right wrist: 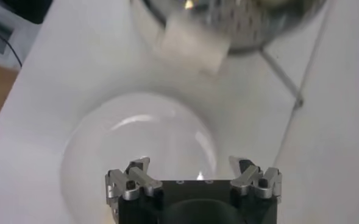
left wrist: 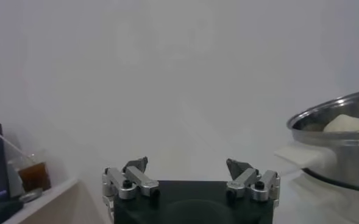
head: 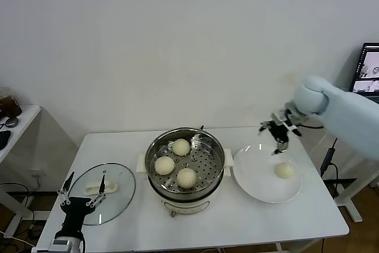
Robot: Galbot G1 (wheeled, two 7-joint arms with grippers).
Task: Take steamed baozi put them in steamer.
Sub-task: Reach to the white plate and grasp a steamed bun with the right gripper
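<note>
Bright, even indoor light w/ no hard shadows; the white wall (head: 177, 39) and surface (head: 249, 217) wash out pale. Soft shadow under the steamer (head: 186, 167) at approx. 6 o'clock. Glare on the glass lid (head: 102, 192) and the steel rim. Right wrist view: steamer blurred, plate (right wrist: 136, 152) shows a small bright glint. Left wrist view hazy, low contrast.

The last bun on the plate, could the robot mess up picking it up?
It might. The right hand hangs open above the far rim of the plate, not over the bun, so it could come down off-centre and nudge the round bun across the plate. Three buns already sit in the steamer, so a careless drop could land on one of them. The left hand waits open over the glass lid.
</note>
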